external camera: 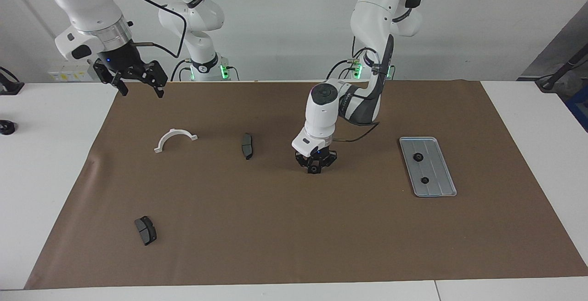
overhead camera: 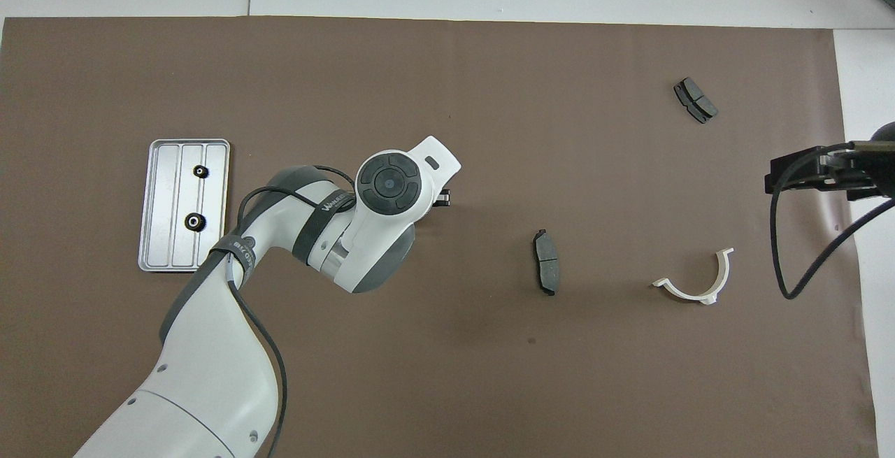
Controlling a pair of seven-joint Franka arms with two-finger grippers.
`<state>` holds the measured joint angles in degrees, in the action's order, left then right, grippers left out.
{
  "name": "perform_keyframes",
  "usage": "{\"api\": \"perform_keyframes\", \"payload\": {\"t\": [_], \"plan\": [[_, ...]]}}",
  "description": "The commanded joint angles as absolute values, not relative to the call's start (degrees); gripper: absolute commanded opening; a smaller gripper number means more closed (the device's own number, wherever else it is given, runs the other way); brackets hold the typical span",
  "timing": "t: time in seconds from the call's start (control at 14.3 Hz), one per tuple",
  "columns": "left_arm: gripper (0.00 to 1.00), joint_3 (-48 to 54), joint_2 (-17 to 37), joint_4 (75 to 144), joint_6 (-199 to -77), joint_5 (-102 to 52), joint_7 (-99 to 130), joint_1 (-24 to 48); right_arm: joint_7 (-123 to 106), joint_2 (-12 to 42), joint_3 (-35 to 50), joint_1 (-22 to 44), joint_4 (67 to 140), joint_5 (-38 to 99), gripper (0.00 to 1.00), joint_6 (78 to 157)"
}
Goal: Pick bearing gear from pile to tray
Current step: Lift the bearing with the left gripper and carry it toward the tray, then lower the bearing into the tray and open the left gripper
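The left gripper (external camera: 313, 168) is down at the brown paper mat (external camera: 294, 227) near the middle of the table, pointing straight down, its fingers drawn in round a small black ring-shaped bearing gear (external camera: 313, 170) that shows between the tips. It looks clamped on that gear, though whether the gear has left the mat cannot be told. In the overhead view the white wrist housing hides the gear altogether.

Toward the left arm's end of the table lies the flat silver-grey metal tray (external camera: 440, 186) with its lengthwise grooves, and two small black gears (external camera: 418, 157) (external camera: 425, 180) sit in it, well apart from each other. That spacing leaves bare tray to set a third one down, and the straight-down approach suits a short, low part lying flat.

The rest of the scatter lies toward the right arm's end: a dark grey brake pad (external camera: 247, 145) beside the working gripper, a white half-ring bracket (external camera: 175, 139), and a second dark grey brake pad (external camera: 145, 230) farthest from the robots.

The right gripper (external camera: 135, 83) waits high over the mat's edge with its fingers spread, clear of the work.
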<state>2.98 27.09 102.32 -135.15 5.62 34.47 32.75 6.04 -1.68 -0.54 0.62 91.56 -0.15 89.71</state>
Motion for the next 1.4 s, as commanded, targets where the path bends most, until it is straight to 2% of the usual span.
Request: {"api": "perform_keyframes", "payload": {"t": [0.0, 0.14, 0.49, 0.63, 0.84, 1.05, 1.33], "plan": [[0.00, 1.93, 24.88, 103.45, -131.32, 6.77, 35.95, 32.96, 6.42, -2.90, -0.79, 0.70, 92.55, 1.14, 1.00, 88.86], [0.01, 1.85, 23.04, 104.93, -130.96, 6.77, 35.25, 31.04, 6.42, -2.90, -0.79, 0.70, 92.55, 1.14, 1.00, 88.86], [0.03, 2.02, 9.69, 117.67, -131.84, 6.94, 21.39, 21.38, 6.42, -2.90, -0.79, 0.70, 92.55, 1.14, 1.00, 88.86], [0.03, 2.02, 7.13, 120.31, -132.10, 6.94, 16.72, 17.68, 6.42, -2.90, -0.79, 0.79, 92.55, 1.14, 1.00, 88.86], [0.03, 2.11, 6.06, 120.85, -132.71, 6.77, 8.90, 11.36, 6.42, -2.90, -0.79, 0.70, 92.55, 1.14, 1.00, 88.86], [0.03, 2.20, 6.42, 123.04, -139.73, 6.42, 4.23, 5.64, 6.42, -2.90, -0.79, 0.70, 92.55, 1.14, 1.00, 88.86], [0.02, 2.20, 9.39, 123.31, -145.44, 6.15, -0.09, -0.08, 6.42, -2.90, -0.79, 0.70, 92.55, 1.14, 1.00, 88.86]]}}
